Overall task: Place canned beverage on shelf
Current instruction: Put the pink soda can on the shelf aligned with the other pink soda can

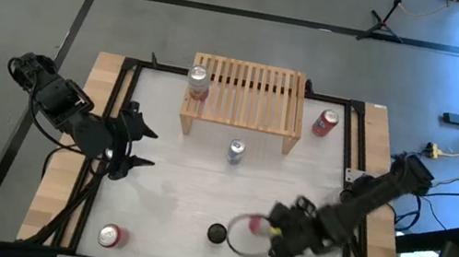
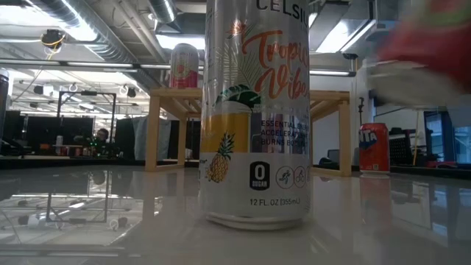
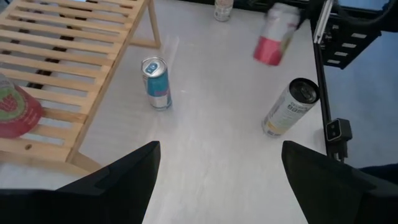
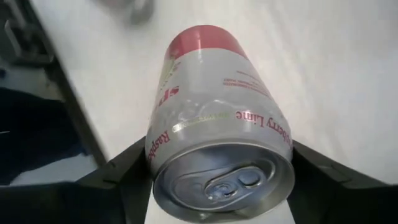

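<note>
Above the white table, near the front right side, the right gripper holds a pink and white can. Its 2 dark fingers squeeze the can from both sides. The can is roughly upright in the grip, with its silver top toward the wrist camera and its pink end pointing away. From above, the can is a blur beside the gripper, but it does not touch the table.

At the back of the table stands the shelf, a low rack of light wood with slats on top. 1 can with a red label stands on its left end.

A small blue and silver can stands on the table just in front of the shelf. A tall can with a pineapple picture stands near the front, very close to the low camera. From above only its dark top shows. It is near the right gripper but apart from it.

A red can sits on the table by the shelf's right side. Another red can sits at the front left corner.

The left gripper waits at the left side of the table. Its fingers are spread apart and hold nothing.
</note>
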`<action>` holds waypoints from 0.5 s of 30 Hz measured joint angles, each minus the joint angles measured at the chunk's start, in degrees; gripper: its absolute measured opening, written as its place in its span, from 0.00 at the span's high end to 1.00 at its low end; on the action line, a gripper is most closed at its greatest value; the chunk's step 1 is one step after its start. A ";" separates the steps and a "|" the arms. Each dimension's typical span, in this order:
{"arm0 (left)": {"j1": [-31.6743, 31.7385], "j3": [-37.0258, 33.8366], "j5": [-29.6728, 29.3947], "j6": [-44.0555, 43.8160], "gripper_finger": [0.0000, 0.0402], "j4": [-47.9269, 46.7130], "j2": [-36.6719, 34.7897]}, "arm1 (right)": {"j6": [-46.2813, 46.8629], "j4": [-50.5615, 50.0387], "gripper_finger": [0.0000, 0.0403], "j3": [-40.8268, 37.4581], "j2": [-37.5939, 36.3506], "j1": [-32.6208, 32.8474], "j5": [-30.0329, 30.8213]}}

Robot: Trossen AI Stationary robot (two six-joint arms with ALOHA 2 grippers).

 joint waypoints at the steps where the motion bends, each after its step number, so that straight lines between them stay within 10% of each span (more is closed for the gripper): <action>1: 0.00 0.00 0.00 -0.43 0.19 -0.02 0.00 | -3.07 0.16 0.34 0.25 0.04 -2.18 0.03; 15: -0.61 -1.56 1.81 -11.80 0.19 -5.53 -0.02 | -34.51 -7.60 0.34 18.69 15.62 -22.23 -5.25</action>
